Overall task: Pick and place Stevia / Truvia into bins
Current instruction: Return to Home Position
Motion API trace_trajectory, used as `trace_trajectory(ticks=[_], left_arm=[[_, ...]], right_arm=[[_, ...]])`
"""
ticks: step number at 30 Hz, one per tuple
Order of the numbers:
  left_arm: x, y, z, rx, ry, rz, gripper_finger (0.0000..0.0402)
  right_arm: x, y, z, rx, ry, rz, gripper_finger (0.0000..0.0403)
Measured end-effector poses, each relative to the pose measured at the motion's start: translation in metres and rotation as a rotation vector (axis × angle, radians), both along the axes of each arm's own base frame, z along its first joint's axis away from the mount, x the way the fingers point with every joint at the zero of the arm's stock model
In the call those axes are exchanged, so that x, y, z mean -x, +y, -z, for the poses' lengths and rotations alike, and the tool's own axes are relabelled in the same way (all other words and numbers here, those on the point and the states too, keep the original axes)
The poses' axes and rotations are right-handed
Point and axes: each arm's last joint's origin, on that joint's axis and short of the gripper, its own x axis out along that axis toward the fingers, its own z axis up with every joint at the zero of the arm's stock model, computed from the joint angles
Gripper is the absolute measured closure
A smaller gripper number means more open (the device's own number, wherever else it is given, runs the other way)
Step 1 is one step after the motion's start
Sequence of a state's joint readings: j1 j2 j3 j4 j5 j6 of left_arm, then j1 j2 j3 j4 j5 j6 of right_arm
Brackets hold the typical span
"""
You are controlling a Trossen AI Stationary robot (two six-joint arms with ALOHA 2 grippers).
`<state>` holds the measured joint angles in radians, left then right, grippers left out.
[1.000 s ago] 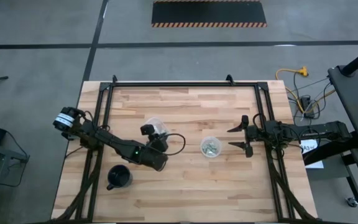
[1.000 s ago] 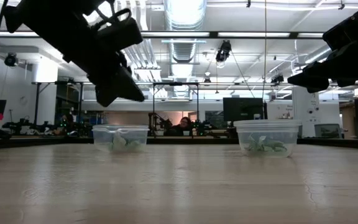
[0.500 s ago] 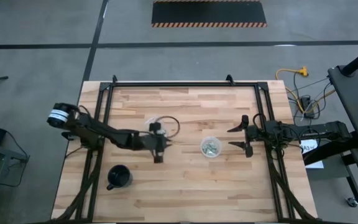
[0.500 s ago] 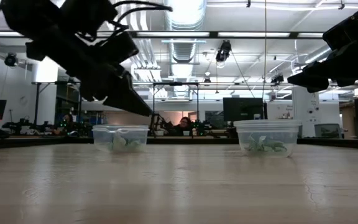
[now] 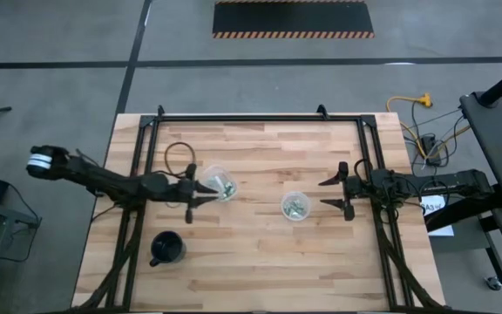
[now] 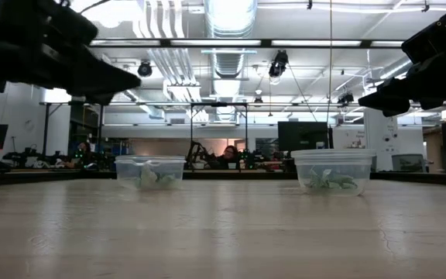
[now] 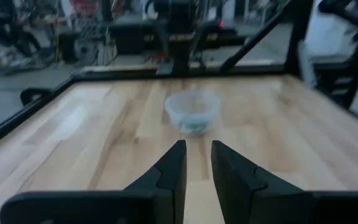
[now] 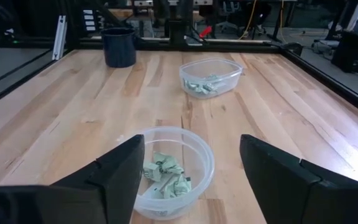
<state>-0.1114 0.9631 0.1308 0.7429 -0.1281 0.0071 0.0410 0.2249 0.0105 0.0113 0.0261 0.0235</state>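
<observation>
Stevia packets (image 8: 165, 176) seen only inside left bin (image 5: 220, 185), centre-left, and right bin (image 5: 295, 206), centre. None spotted loose on table (image 5: 260, 253). Left gripper (image 7: 197, 146) narrowly parted, empty, beside left bin; right gripper (image 5: 331, 193) wide apart, empty. Sorting judged done; homing left.

**Fig.** Wooden table (image 5: 260, 262) within a black frame (image 5: 251, 117); black cup (image 5: 166, 249) upright near the table's left edge. Floor beyond (high view): hazard-edged mat (image 5: 293, 19), yellow plug (image 5: 423, 100). Background, low view: probably a seated person (image 6: 229, 155).
</observation>
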Motion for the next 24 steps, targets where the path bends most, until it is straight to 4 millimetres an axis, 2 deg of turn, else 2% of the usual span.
trace_trajectory(ticks=[5,10,19,24], left_arm=[[0.018,0.003,-0.007,0.014,-0.084,0.089,0.0344],[0.029,0.006,-0.011,0.019,-0.078,0.137,0.0344],[0.044,0.009,-0.015,0.039,-0.158,0.124,0.0344],[0.049,0.01,-0.011,0.041,-0.133,0.124,0.0344]], right_arm=[[0.0,0.0,0.0,-0.001,0.0,0.001,0.015],[0.0,0.0,0.0,-0.001,0.0,0.001,0.0144],[0.0,0.0,0.0,-0.001,0.001,0.001,0.0142],[0.0,0.0,0.0,-0.001,0.001,0.001,0.0149]])
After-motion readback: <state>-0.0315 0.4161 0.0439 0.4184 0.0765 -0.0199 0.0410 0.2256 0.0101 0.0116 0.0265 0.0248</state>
